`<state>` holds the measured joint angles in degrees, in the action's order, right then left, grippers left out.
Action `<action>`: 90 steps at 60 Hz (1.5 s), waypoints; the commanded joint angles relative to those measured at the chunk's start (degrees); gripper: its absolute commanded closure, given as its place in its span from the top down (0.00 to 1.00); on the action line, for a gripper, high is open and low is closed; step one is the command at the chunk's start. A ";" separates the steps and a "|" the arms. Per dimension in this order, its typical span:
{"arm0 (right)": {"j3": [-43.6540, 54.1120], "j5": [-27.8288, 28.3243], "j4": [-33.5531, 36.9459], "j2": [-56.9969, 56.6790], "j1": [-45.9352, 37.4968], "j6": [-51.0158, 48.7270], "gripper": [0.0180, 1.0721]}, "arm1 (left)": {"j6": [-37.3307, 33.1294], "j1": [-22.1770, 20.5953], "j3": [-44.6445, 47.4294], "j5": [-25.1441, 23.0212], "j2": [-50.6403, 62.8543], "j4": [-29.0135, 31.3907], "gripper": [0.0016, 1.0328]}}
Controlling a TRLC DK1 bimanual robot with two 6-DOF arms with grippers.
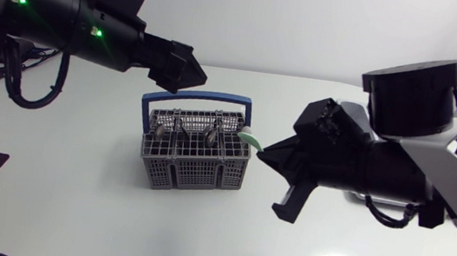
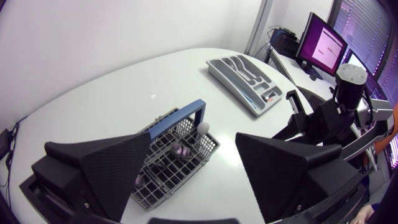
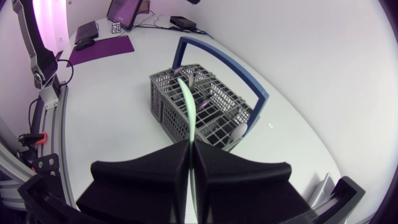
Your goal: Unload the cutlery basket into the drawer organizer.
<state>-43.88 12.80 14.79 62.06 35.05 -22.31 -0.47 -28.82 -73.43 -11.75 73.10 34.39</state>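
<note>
Two broad black fingers of the right gripper (image 3: pixel 188 148) are pressed together on a slim pale-green plastic utensil (image 3: pixel 186 99). They pinch its near end, so its long axis runs straight ahead of the fingertips, out over the grey mesh cutlery basket with the blue handle (image 3: pixel 166 115). Ahead of that gripper the basket holds several more metal pieces. The light-grey compartmented drawer organizer (image 2: pixel 231 87) does not lie ahead of the right gripper at all. Only the left wrist view shows it whole, on the table beyond the basket and beside the right arm. The carry therefore likely calls for pulling back and swinging away from the basket, and the right arm is clearly the nearer one. The left gripper (image 2: pixel 193 152) hangs above the basket's other side, fingers spread wide and holding nothing. From above, the right arm hides the organizer, and the utensil's pale curved body shows at the basket's rim beside the fingertips.
</note>
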 commanded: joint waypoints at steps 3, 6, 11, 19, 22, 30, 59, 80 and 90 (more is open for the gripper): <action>1.87 3.02 2.70 -1.33 -4.29 -4.15 0.07 | -1.38 1.84 2.24 -0.29 -2.96 -3.28 0.95; 2.22 4.43 3.41 -1.68 -6.22 -5.20 0.07 | -1.38 2.45 3.12 -0.29 -4.19 -5.65 0.95; 2.48 8.03 5.87 -1.95 -10.53 -8.63 0.07 | -1.73 2.80 3.82 -0.29 -5.07 -6.97 0.95; 2.48 12.52 8.50 -1.86 -17.91 -14.35 0.07 | -4.01 2.98 4.96 -0.21 -4.81 -7.06 0.95; 2.48 13.92 9.38 -1.59 -20.63 -16.72 0.07 | -4.72 2.89 5.66 -0.21 -4.72 -7.15 0.95; 2.39 17.17 12.20 -0.19 -27.14 -24.10 0.07 | -7.53 2.10 7.69 -0.21 -4.99 -7.23 0.95; -4.37 22.97 22.39 16.42 -51.57 -53.54 0.07 | -15.88 1.48 12.26 4.19 -4.55 -10.49 0.95; -12.46 21.39 23.71 29.17 -62.38 -67.26 0.07 | -21.24 -0.45 13.93 8.23 -3.58 -10.49 0.95; -18.17 19.55 23.80 34.79 -66.78 -72.35 0.07 | -22.56 -1.86 15.07 10.17 -3.58 -10.49 0.95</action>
<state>-58.83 32.91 37.69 93.82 -29.63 -90.21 -21.12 -29.76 -60.20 -2.44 68.73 24.29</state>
